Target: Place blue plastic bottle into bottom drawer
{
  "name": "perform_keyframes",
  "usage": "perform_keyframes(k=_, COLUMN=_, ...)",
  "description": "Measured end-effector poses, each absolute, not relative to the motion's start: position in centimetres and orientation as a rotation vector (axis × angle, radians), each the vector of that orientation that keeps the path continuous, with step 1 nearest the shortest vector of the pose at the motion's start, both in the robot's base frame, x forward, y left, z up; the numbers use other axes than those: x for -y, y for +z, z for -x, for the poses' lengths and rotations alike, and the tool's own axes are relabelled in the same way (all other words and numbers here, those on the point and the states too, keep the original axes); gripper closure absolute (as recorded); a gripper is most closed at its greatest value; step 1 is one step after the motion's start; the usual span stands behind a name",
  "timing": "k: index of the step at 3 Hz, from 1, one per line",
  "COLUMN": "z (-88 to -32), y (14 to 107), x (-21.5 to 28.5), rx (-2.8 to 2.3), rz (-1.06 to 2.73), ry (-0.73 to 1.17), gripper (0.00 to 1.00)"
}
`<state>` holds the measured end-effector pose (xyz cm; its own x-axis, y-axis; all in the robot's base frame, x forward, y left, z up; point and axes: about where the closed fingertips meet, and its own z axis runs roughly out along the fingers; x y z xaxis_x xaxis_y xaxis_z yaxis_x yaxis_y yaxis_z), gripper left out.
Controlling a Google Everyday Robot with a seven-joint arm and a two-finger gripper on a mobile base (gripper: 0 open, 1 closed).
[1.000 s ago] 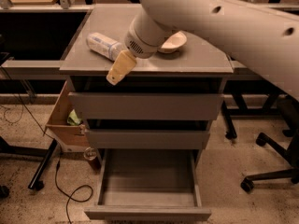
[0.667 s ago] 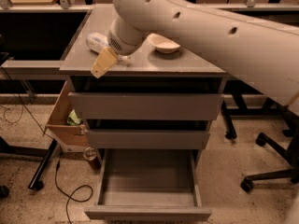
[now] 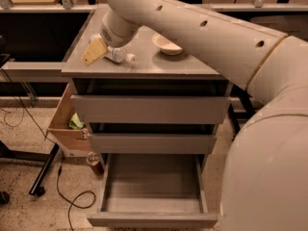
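My gripper (image 3: 94, 51) is hovering over the tabletop (image 3: 159, 67) — its grip I cannot tell — blue plastic bottle (image 3: 119, 56) lying just right, bottom drawer (image 3: 151, 219) standing open well below.

No lettering is legible, even on the blue plastic bottle (image 3: 119, 56) beside the pincer (image 3: 93, 53).

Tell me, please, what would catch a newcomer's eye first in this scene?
The big pale arm sweeps in from the right and fills much of the view, with its claw over the left of the cabinet top, right beside the bottle lying there. Below, the bottom drawer stands pulled open, and a bowl sits further back on the top.
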<state>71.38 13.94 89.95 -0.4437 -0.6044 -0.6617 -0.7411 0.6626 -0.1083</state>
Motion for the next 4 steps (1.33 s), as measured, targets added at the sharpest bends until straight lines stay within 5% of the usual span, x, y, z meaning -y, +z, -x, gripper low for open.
perform_keyframes(k=3, z=-75.6, y=85.6, x=-11.0, rx=-2.269, rz=0.908, ry=0.23, gripper=0.0)
perform_keyframes(k=4, z=-76.9, y=84.0, x=-10.3, rx=-2.282, rz=0.867, ry=0.265, gripper=0.07)
